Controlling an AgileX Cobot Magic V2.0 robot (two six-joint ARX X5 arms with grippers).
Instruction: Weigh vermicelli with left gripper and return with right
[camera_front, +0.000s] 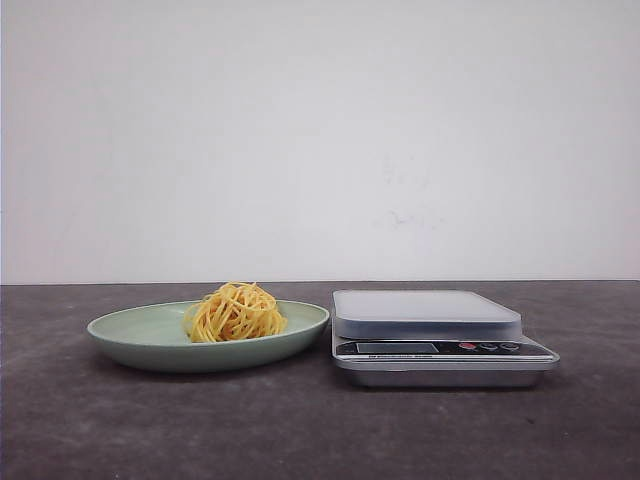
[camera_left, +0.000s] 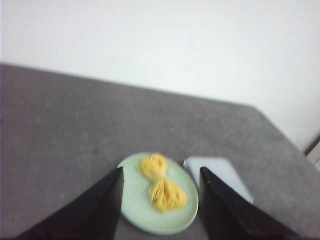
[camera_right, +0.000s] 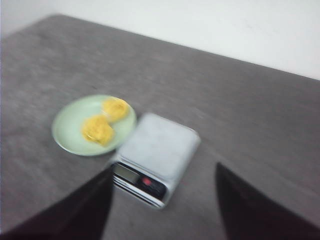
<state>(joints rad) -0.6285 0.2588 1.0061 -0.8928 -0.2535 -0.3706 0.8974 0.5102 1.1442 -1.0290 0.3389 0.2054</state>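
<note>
The yellow vermicelli (camera_front: 236, 312) lies on a pale green plate (camera_front: 130, 333) left of a silver kitchen scale (camera_front: 430, 318). In the wrist views it shows as two nests one behind the other. My left gripper (camera_left: 161, 172) is open and empty, high above the plate (camera_left: 136, 200), with the nests between its fingers in view. My right gripper (camera_right: 164, 170) is open and empty, high above the table near the scale (camera_right: 157, 150). Neither gripper shows in the front view.
The dark grey table (camera_front: 300, 430) ends at a white wall behind. The table's right edge shows in the left wrist view (camera_left: 287, 135). The scale's display and buttons (camera_front: 440, 348) face the front.
</note>
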